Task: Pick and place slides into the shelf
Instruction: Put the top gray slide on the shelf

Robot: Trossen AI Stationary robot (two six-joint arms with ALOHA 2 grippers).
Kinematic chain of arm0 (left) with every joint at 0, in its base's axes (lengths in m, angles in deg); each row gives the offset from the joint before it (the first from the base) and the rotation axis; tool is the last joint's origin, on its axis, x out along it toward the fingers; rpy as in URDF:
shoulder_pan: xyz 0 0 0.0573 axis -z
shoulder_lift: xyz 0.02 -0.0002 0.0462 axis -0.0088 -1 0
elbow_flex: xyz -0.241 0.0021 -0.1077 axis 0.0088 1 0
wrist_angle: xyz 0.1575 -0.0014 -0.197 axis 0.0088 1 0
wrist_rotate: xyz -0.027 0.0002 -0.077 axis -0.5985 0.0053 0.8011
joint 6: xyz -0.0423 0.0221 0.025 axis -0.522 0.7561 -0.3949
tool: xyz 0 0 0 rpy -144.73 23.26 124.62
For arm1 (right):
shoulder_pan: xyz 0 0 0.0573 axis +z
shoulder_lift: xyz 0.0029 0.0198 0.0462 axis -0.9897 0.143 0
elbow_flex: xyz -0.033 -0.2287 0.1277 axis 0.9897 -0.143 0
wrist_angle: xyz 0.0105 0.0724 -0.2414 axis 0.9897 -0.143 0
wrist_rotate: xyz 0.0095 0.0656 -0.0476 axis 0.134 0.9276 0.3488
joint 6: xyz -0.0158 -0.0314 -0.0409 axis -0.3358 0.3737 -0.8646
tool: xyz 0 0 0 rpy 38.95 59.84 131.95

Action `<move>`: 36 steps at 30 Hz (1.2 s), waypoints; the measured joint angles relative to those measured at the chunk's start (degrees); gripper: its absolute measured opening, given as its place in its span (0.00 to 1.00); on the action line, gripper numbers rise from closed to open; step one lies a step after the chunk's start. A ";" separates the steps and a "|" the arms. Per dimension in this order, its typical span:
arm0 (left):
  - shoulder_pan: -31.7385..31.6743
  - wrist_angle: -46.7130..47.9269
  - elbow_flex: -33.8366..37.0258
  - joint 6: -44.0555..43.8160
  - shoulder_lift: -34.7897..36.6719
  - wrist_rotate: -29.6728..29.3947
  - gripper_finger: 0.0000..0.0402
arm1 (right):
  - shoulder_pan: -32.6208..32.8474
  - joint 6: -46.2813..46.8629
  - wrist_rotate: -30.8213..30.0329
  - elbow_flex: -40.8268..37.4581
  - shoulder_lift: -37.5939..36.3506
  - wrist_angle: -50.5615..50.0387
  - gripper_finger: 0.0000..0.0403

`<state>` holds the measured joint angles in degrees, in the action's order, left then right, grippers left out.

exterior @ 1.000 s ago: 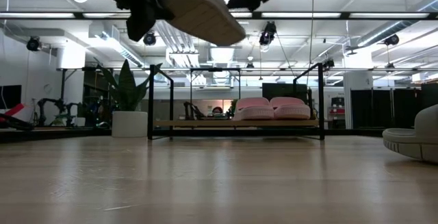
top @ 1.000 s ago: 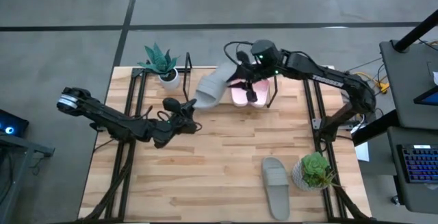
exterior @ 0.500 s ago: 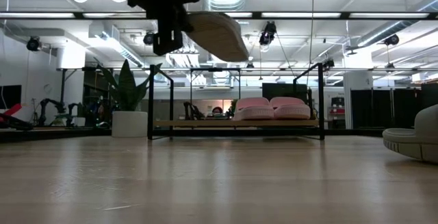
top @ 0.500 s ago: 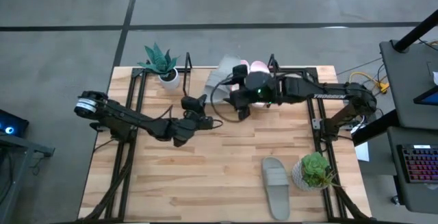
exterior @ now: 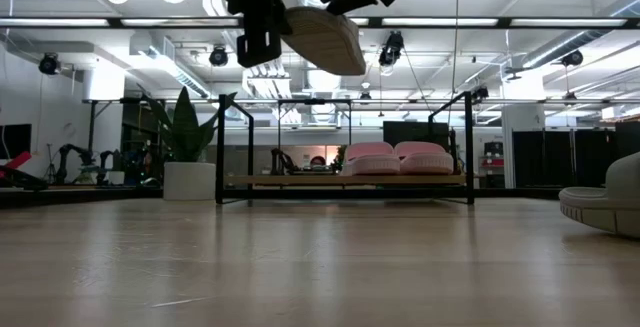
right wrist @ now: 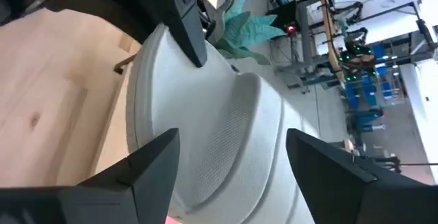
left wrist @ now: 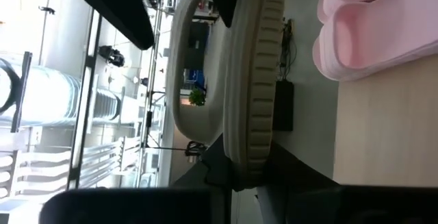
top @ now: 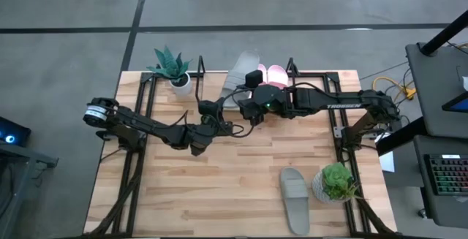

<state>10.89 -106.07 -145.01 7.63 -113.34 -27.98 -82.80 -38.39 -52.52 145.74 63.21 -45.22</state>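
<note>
Nearest the table's front edge, one grey-green slide (top: 295,199) lies flat beside a small green plant (top: 336,181). Mid-table, the left gripper (top: 211,112) is clenched on the edge of the other grey-green slide (top: 242,71), holding it in the air above the shelf (exterior: 300,179), while the right gripper (top: 247,109) has its fingers (right wrist: 154,166) spread wide on either side of this slide, and white lettering on the right arm reads "TROSSEN". At the back, the shelf's wooden board carries the two pale pink slides (exterior: 398,157) side by side, with a spiky potted plant (top: 172,67) beside the shelf.
</note>
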 joint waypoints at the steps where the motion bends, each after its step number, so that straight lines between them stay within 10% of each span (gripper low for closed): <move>1: 0.01 0.00 -0.12 0.50 0.00 0.05 0.04 | 0.00 -0.12 -0.19 0.02 0.32 0.29 0.64; 23: 0.04 -0.08 -0.43 2.11 0.00 0.32 0.04 | -0.07 -8.14 -15.86 -0.04 4.81 8.98 0.54; 36: 0.22 -0.08 -0.40 2.13 0.00 0.25 0.04 | -1.41 -10.32 -17.75 -0.04 6.30 8.64 0.13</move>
<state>11.11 -106.15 -145.42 9.76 -113.34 -27.74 -84.20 -48.71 -70.27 145.69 69.51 -36.58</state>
